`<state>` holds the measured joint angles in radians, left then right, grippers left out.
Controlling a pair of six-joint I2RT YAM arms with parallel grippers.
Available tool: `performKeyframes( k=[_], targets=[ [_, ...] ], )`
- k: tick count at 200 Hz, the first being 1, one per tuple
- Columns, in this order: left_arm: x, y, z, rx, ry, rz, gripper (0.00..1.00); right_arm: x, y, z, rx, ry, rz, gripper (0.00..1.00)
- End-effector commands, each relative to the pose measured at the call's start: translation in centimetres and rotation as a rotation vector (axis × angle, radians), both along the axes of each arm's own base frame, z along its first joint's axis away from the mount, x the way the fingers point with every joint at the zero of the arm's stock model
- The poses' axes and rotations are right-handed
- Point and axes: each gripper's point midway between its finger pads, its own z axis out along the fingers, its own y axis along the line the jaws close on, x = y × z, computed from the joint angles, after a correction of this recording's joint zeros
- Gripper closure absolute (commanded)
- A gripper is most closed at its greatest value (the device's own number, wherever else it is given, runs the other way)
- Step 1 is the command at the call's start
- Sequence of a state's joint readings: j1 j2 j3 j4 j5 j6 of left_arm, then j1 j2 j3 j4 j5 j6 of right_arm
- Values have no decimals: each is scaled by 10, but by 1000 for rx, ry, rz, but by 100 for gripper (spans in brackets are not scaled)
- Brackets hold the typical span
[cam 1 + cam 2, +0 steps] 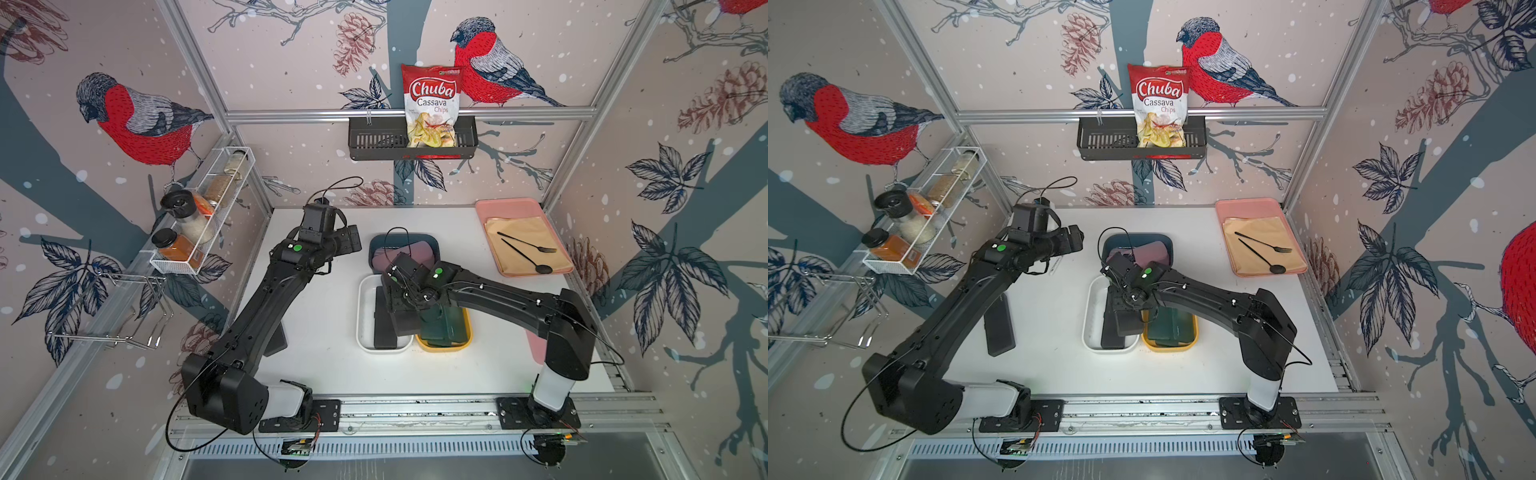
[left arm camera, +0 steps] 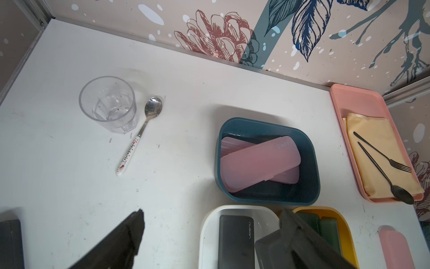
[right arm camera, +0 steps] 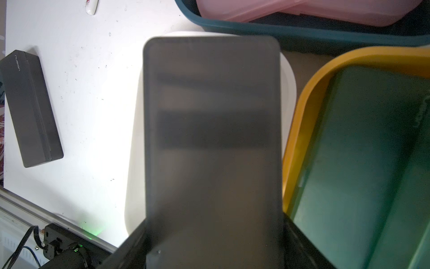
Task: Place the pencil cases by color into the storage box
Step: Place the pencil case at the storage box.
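right hand [image 3: 214, 253] grips a black case [image 3: 211, 128], left hand [image 2: 211, 216] spread; boxed case [image 2: 235, 242] reads nusign.

I see the black pencil case [image 3: 213, 139] as matt, smooth plastic; the pink cases [image 2: 259, 163] look frosted and half translucent. The tumbler [image 2: 107, 104] is clear and glossy, the spoon [image 2: 132, 149] has a polished metal bowl, my white table [image 2: 58, 151] matt, speckled.
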<state>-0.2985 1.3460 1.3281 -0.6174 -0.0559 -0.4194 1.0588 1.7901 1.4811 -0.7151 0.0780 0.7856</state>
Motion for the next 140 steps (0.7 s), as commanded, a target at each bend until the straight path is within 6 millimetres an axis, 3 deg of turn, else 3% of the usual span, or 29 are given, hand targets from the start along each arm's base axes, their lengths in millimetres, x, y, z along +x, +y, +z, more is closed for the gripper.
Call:
performKeyframes(
  k=[1, 140],
  targets=[
    [-5, 3, -2, -4, 10, 16, 5, 5, 7, 2, 6, -33, -30, 40],
    [-10, 10, -4, 10, 14, 31, 6, 9, 22, -34, -58, -4, -1, 40]
  ],
)
